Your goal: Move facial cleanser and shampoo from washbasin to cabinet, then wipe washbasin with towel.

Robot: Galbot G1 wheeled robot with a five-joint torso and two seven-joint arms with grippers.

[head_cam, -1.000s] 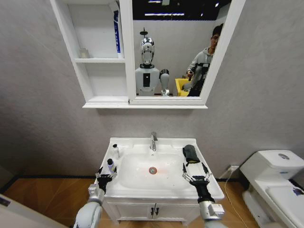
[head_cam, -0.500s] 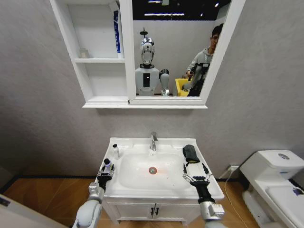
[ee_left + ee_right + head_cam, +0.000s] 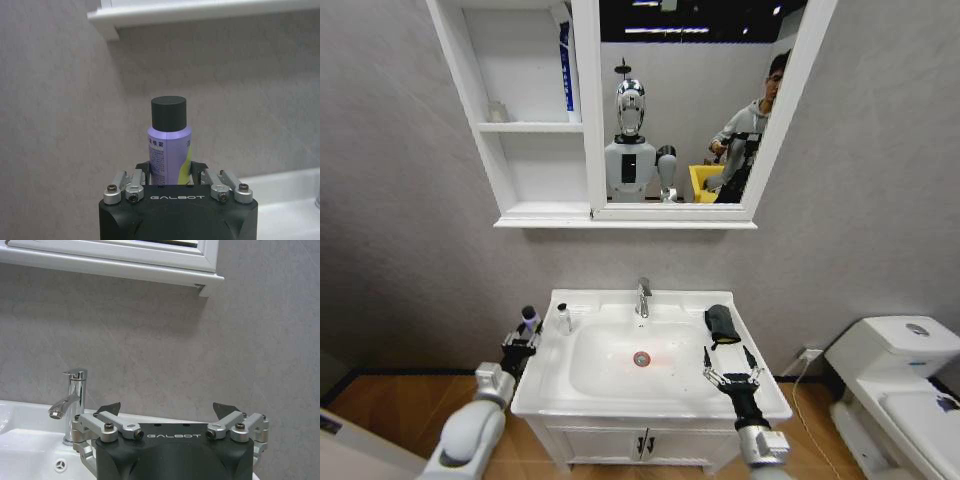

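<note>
My left gripper (image 3: 523, 335) is shut on a purple bottle with a black cap (image 3: 529, 316), held upright just off the left edge of the white washbasin (image 3: 640, 405). In the left wrist view the bottle (image 3: 169, 145) stands between the fingers of that gripper (image 3: 170, 172), below the cabinet's bottom ledge (image 3: 200, 11). I cannot tell whether it is the shampoo or the facial cleanser. A small pale bottle (image 3: 562, 318) stands on the basin's back-left rim. The dark towel (image 3: 722, 323) lies on the right rim. My right gripper (image 3: 730, 368) (image 3: 167, 407) hovers open over the front-right rim. The cabinet (image 3: 530, 127) hangs above left.
The chrome tap (image 3: 643, 296) (image 3: 72, 400) stands at the basin's back centre. A blue item (image 3: 565, 65) and a small glass (image 3: 497, 110) occupy the cabinet's shelves. The mirror (image 3: 690, 100) adjoins it. A toilet (image 3: 895, 370) stands at the right, a low cupboard (image 3: 640, 445) below the basin.
My left gripper has carried the purple bottle up off the basin's left rim and leftward, past its edge. The right gripper has barely moved.
</note>
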